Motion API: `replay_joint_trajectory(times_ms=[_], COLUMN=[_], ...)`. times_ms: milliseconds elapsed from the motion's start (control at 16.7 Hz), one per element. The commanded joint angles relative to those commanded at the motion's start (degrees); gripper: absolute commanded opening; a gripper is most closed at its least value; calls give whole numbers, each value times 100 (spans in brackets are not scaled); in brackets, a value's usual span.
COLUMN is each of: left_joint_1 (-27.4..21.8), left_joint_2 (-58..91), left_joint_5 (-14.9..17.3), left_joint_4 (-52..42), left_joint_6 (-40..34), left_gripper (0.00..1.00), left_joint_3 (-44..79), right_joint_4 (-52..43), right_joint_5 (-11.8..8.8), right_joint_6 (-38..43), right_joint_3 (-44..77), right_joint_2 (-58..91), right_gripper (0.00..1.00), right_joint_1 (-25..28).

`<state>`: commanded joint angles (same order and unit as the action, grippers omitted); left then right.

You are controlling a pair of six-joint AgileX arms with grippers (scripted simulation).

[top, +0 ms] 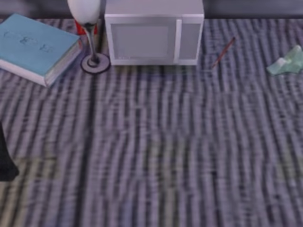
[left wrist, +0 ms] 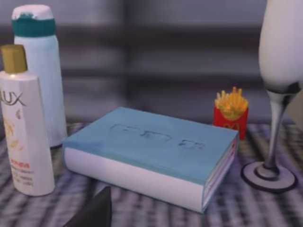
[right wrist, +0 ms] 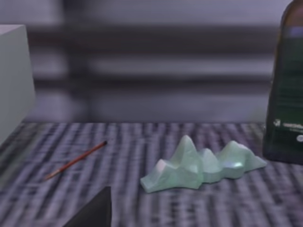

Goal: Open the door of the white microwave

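The white microwave (top: 154, 33) stands at the back middle of the table. Its door (top: 142, 41), with a grey window, is closed flush with the front. A slim white handle (top: 178, 41) runs down the door's right edge, beside the plain control panel (top: 190, 40). In the right wrist view the microwave's side wall (right wrist: 12, 80) shows close up. My left arm (top: 5, 161) is parked at the table's left edge, far from the microwave. Only a dark tip of the left gripper (left wrist: 94, 213) shows. Likewise only a dark tip of the right gripper (right wrist: 94, 213) shows, and the right arm is outside the top view.
A light-blue book (top: 35, 47) and a tall white wine glass (top: 94, 61) stand left of the microwave, with a red fries box (left wrist: 231, 113) behind. Two bottles (left wrist: 28, 123) stand further left. A pencil (top: 223, 52), a pale green lump (top: 286, 61) and a dark bottle (right wrist: 286, 85) lie to the right.
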<state>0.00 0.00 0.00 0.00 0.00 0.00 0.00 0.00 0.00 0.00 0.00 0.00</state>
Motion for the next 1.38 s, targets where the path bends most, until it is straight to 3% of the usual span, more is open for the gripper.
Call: replay_joint_trajectory(times_ms=[300,540,1380], left_joint_1=[-150,-648,-3285], left_joint_2=[352,1661,10159], left_joint_5=[-95,-412,-1971], left_joint_4=[-197,-814,-3440], left_joint_6=[-98,-473,-2849], left_gripper=[100,100,100], left_joint_3=[329,1560,9567], right_joint_4=[0,0,0], right_joint_5=[0,0,0], right_joint_6=[0,0,0], right_joint_3=[0,0,0], right_joint_2=[0,0,0], right_gripper=[100,100,100], right_joint_1=[0,0,0])
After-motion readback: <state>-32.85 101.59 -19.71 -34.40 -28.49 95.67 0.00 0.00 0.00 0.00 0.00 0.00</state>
